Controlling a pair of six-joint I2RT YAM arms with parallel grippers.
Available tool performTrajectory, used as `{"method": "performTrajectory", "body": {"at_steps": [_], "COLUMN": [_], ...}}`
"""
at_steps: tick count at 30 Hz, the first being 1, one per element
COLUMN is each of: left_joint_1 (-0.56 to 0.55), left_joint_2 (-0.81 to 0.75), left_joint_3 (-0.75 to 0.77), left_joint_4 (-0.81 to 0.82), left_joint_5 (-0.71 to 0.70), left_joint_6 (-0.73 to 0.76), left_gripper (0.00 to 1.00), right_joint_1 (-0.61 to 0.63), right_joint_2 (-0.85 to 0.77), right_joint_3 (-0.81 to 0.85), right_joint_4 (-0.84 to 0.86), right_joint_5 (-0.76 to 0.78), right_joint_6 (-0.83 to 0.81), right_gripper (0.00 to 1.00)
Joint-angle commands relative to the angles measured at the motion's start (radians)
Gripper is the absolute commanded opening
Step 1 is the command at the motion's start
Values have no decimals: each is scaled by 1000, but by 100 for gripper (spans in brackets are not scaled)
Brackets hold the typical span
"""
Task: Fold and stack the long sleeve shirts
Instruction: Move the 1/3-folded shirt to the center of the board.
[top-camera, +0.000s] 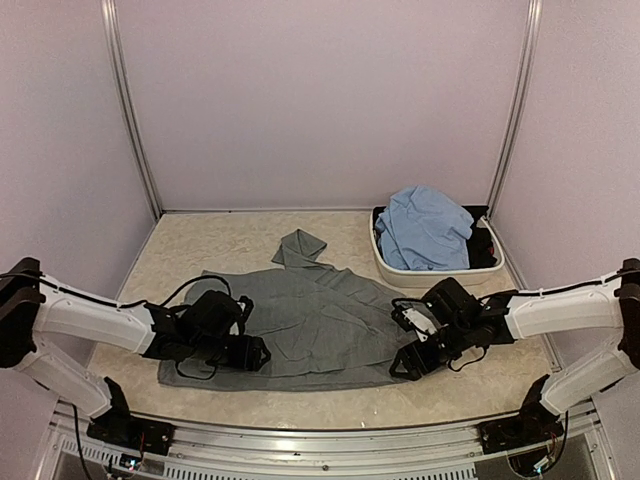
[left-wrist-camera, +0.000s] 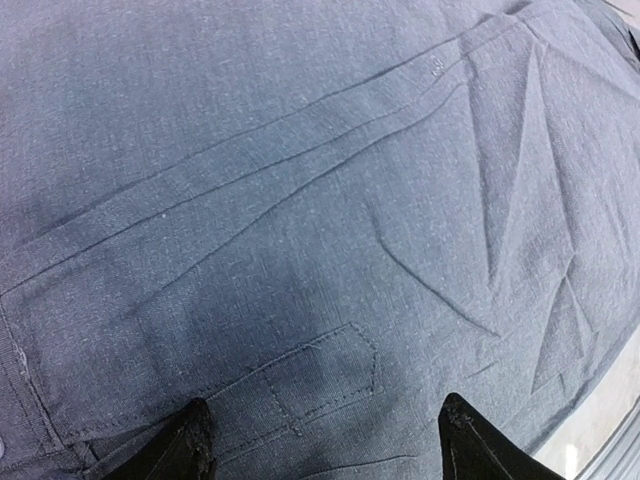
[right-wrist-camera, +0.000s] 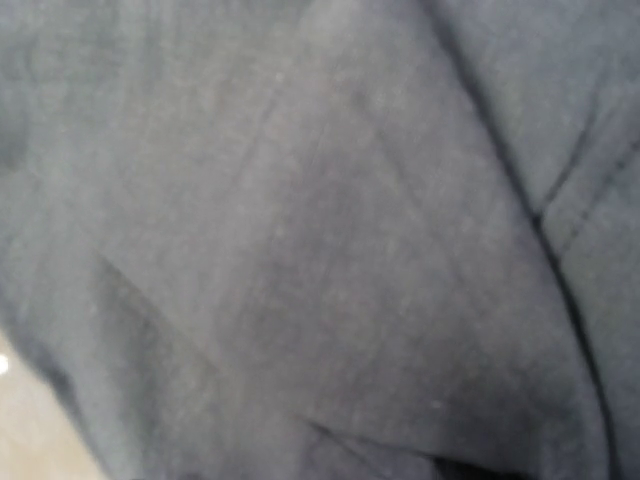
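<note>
Looking down from the top, the grey shirt (top-camera: 320, 320) lies spread flat on the table (top-camera: 220, 250), probably so it's ready to fold, and the blue shirt (top-camera: 425, 228) sits heaped in the basin (top-camera: 385, 265). Left claw (top-camera: 250, 352) and right claw (top-camera: 408, 358) are at opposite sides of the grey one, I'd guess to work both edges together. Left wrist view: fingertips (left-wrist-camera: 185, 445) spread wide over the cloth, pinching nothing. Right wrist view is a grey blur, so I can't tell how that claw stands.

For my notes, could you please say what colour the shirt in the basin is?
The shirt is light blue, clearest in the top external view.
</note>
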Motion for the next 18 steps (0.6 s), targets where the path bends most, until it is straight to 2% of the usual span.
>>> {"method": "performTrajectory", "body": {"at_steps": [1, 10, 18], "left_joint_1": [-60, -84, -152], "left_joint_2": [-31, -26, -161], "left_joint_3": [18, 19, 34], "left_joint_4": [-106, -216, -284], "left_joint_5": [-50, -146, -214], "left_joint_6": [-8, -13, 24], "left_gripper": [73, 74, 76], "right_joint_1": [66, 242, 449], "right_joint_2": [-15, 90, 77], "right_joint_3": [-27, -16, 16], "right_joint_4": [-59, -137, -248], "right_joint_5": [146, 376, 563], "right_joint_6": [77, 234, 415], "right_gripper": [71, 67, 73]}}
